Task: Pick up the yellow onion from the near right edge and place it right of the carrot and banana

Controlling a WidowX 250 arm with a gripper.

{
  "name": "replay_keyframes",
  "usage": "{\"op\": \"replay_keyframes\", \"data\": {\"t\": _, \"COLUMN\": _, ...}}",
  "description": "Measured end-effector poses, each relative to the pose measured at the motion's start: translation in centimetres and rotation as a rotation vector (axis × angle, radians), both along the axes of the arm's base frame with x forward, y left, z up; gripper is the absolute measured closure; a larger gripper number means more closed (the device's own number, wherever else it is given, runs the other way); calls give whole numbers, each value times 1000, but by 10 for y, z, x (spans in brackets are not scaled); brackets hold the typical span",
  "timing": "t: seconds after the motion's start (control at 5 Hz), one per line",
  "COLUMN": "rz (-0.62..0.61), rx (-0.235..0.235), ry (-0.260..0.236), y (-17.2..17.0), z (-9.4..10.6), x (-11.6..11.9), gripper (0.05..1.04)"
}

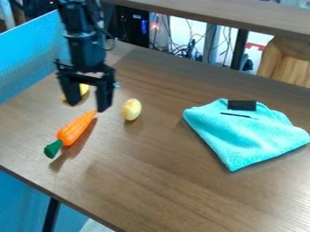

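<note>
Carrot (75,129) tapering near tool (88,107), yellow ovoid (131,109), fuzzy cloth (242,136)

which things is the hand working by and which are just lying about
Nearest the hand, which is open:
Orange carrot with a green end
Yellow thing, partly hidden behind the hand
Pale yellow, potato-like thing, a little to the side

Seemingly just lying about:
Turquoise cloth, well away
Black rectangular piece at the cloth's far edge
</note>
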State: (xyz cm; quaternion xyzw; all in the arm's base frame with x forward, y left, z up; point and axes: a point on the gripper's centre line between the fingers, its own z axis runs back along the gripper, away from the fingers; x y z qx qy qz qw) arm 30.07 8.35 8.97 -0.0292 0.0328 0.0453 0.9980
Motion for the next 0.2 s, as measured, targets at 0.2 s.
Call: {"op": "replay_keyframes", "data": {"t": 0.2, "rz": -20, "rx": 30, "ry": 43, "y": 2, "z": 3, "x": -23, "gripper": 83}}
